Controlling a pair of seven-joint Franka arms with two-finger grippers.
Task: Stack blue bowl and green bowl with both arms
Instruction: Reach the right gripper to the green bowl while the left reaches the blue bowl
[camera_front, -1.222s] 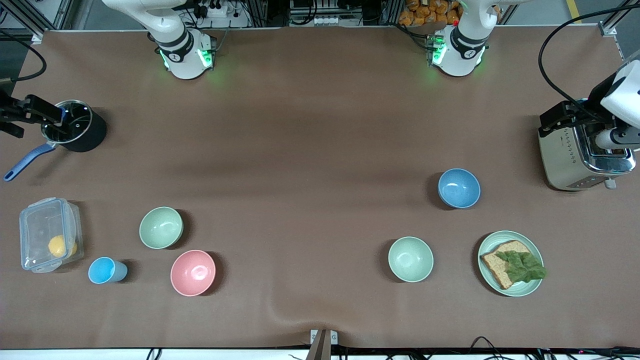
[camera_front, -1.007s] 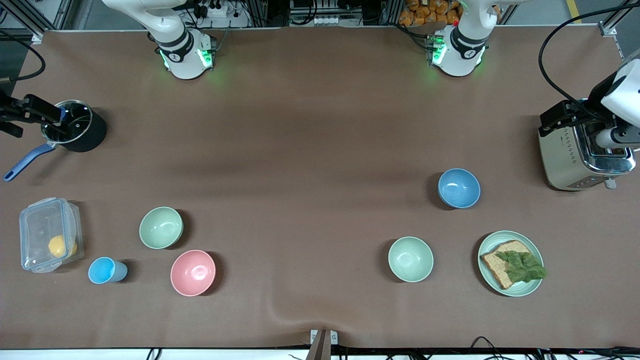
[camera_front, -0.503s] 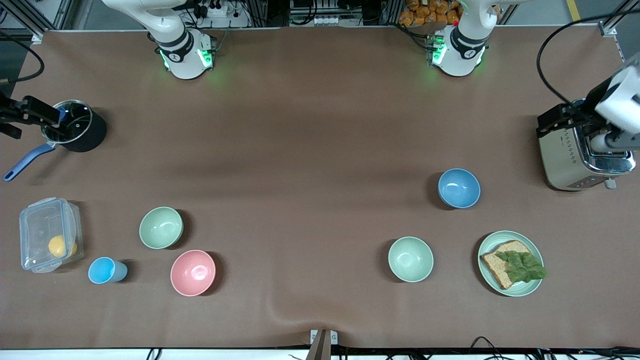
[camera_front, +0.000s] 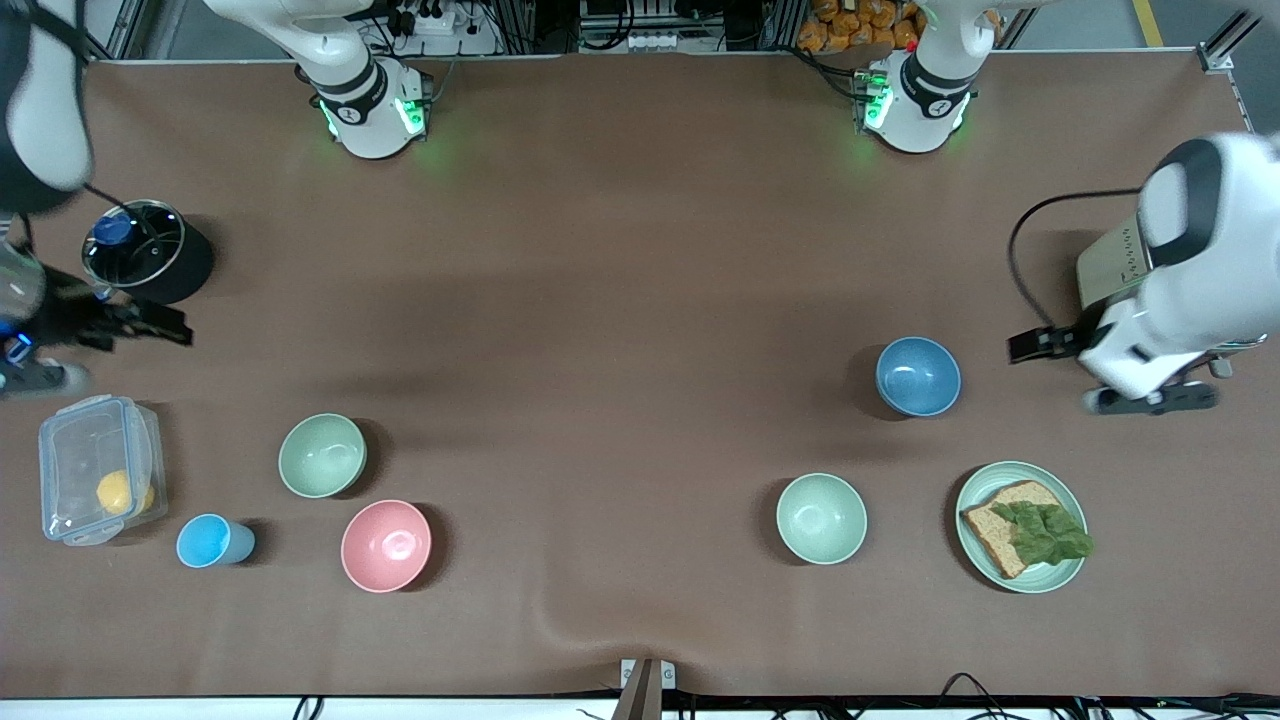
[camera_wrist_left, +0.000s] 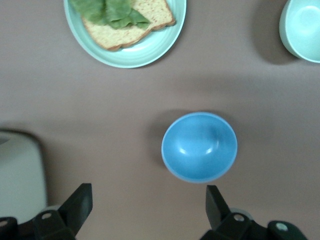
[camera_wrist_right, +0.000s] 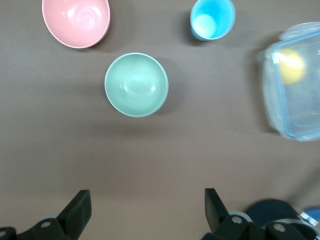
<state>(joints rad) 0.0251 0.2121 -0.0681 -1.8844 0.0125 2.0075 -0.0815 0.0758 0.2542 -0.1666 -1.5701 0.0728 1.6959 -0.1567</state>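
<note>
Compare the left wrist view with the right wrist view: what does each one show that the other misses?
Only the left wrist view shows the blue bowl, the plate with bread and lettuce, a mint-green bowl and the toaster.

Only the right wrist view shows the green bowl, the pink bowl, the light-blue cup and the clear container with something yellow inside.

Both show brown table and their own open gripper, the left gripper and the right gripper, holding nothing.

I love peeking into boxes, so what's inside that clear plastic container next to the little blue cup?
Inside the clear container sits one round yellow-orange thing, perhaps a fruit. The lid looks shut, and its blur hides finer details. The blue cup stands beside it, nearer the front camera.
</note>
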